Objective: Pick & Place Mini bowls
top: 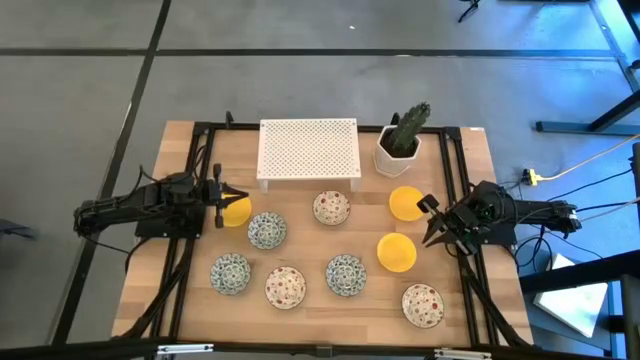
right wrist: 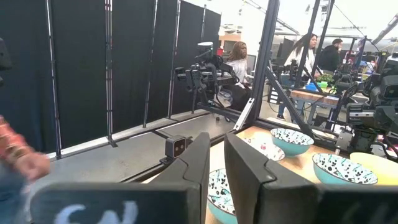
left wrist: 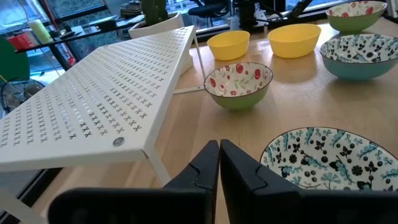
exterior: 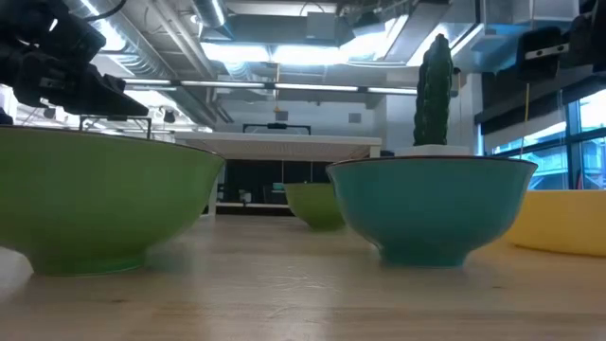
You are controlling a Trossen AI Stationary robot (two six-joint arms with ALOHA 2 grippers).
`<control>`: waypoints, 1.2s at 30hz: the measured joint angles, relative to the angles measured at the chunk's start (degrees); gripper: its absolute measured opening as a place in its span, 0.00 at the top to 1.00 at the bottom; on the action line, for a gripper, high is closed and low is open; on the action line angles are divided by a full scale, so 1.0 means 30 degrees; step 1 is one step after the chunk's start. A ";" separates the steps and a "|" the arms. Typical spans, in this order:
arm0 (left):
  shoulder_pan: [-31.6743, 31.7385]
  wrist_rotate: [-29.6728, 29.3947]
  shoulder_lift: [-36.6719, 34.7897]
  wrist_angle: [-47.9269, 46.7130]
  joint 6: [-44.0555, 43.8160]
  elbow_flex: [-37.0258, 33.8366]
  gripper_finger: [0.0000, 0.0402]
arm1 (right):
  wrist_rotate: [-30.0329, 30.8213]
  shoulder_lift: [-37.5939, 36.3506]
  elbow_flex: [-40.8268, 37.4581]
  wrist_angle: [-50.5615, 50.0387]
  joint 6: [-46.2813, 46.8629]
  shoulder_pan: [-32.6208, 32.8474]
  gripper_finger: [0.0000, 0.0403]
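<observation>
meanwhile nine bowls [top: 331, 208] dot the tabletop [top: 180, 270]; left tool [top: 222, 204], fingers pressed together, hovers over a yellow bowl [top: 237, 211]. right tool [top: 432, 222] slightly spread. risk: nudging bowls aside.

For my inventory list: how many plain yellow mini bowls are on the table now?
3. One yellow bowl is at the left gripper, partly covered by it. One lies below the cactus pot. One is nearer the front, by the right gripper.

Left gripper [top: 222, 195] fingers together; right gripper [top: 430, 220] seemingly parted.
</observation>
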 joint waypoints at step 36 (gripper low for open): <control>0.0000 0.0001 0.0000 0.0126 0.1556 0.0000 0.97 | 0.0000 -0.0005 -0.0006 0.0116 -0.0003 0.0003 0.87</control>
